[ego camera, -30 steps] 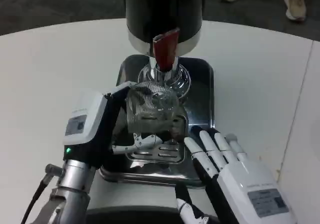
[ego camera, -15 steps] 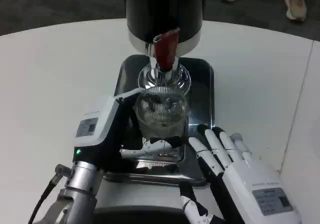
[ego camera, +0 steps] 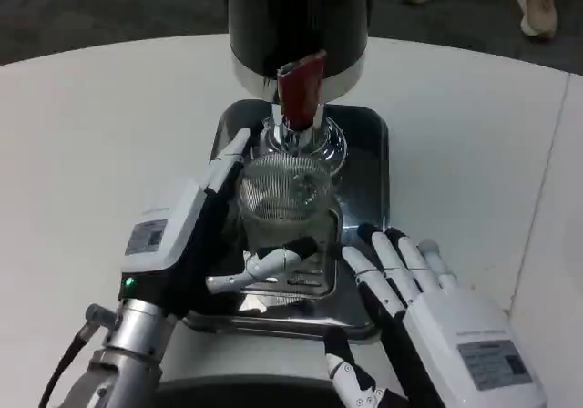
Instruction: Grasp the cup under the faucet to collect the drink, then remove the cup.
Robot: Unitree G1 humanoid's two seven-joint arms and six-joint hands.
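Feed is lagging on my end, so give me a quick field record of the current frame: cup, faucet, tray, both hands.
cup: clear ribbed glass cup, upright on the tray, just below the faucet
faucet: chrome spout with red lever, on the black dispenser
tray: metal drip tray on the white table
left hand: left hand opening beside the cup, releasing it
right hand: right hand at the tray's right front, fingers spread, holding nothing
drink in cup: cannot tell
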